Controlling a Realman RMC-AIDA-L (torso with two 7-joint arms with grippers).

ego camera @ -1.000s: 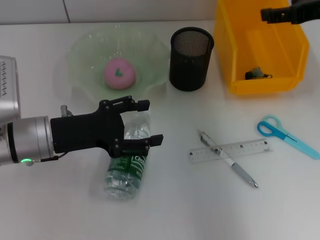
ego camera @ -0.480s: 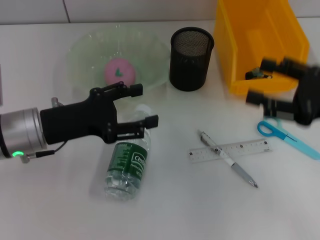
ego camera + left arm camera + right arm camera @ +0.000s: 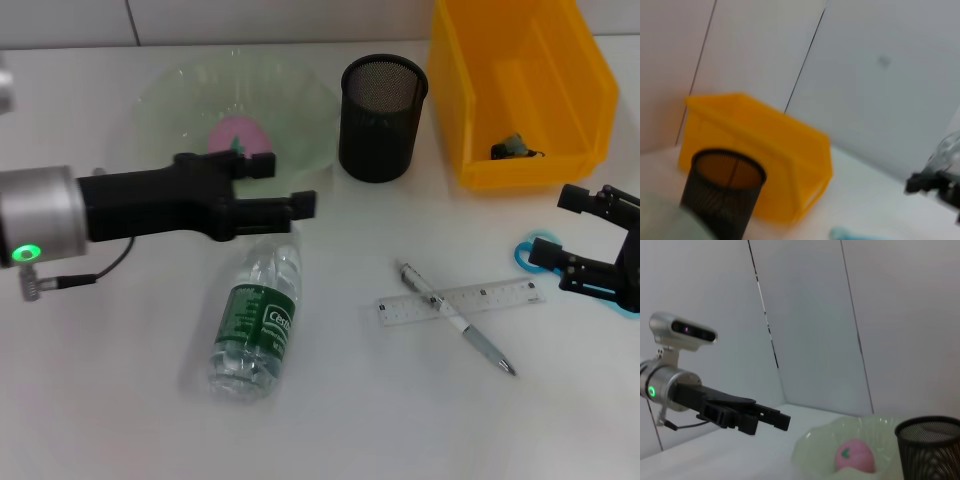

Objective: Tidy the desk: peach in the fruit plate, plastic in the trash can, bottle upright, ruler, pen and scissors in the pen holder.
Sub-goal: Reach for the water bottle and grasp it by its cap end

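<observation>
Both arms are shifting: the left gripper point(image 3: 275, 185) has risen off the water bottle point(image 3: 255, 322) without it, its fingers wide and empty, and is now hovering between the bottle and the green fruit plate point(image 3: 165, 95), while the right gripper point(image 3: 592, 240) has dropped from the yellow trash bin point(image 3: 470, 100) to well above the blue scissors point(image 3: 530, 255), fingers spread and holding nothing. Judging by how things lie, two steps look finished: the peach point(image 3: 238, 132) is sitting in the plate and a dark plastic scrap point(image 3: 512, 147) is lying in the bin. Everything else is waiting: the bottle is lying on its side near the plate, the ruler point(image 3: 460, 301) and the pen point(image 3: 455, 316) across it are lying near the mesh pen holder point(image 3: 382, 118), which looks empty, and the scissors are resting beyond the ruler.
</observation>
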